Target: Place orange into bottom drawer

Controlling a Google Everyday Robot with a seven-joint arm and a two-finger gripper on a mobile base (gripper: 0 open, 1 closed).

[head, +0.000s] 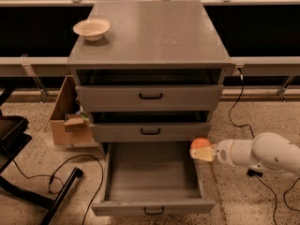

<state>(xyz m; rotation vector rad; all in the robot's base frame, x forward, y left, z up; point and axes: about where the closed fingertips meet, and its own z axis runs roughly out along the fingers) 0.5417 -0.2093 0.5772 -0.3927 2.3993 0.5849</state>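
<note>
The grey metal desk (154, 32) stands in front of me with its three drawers stacked. The bottom drawer (152, 172) is pulled well out toward me, and its wide flat tray is bare inside. Its small black handle shows on the front panel. The top drawer (149, 96) and the middle drawer (150, 131) sit further back, each with a dark gap above it.

The robot's white arm (262, 153) reaches in from the right, low to the floor. Its gripper (199, 152) hangs right at the right-hand wall of the bottom drawer, near the back corner and just under the middle drawer's front. It is clenched around the orange (200, 143), whose rounded top shows above the pale fingers. The fruit is up in the air at the drawer's edge, not resting on the tray.

On the desk, toward its back left corner, sits a cream bowl (92, 29). A cardboard box (63, 121) stands on the floor just beside the desk's left side. A black cable (70, 168) loops across the speckled floor at the left, near a black chair base (28, 191).
</note>
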